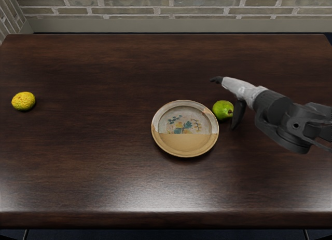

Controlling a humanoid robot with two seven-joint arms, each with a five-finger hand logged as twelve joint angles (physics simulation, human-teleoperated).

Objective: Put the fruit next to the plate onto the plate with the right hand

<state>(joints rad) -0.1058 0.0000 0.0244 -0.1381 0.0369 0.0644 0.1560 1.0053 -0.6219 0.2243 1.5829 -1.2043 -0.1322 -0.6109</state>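
The right hand (241,90) hangs open, holding nothing, just beside the green fruit (223,109), ready to grab it for the plate (182,144).

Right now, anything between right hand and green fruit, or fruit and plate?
Nothing visible. Right hand is open just right of the green fruit, which lies beside the plate at its right rim.

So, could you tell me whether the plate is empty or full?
Empty: the plate shows only its painted pattern, and the green fruit lies on the table beside its right rim.
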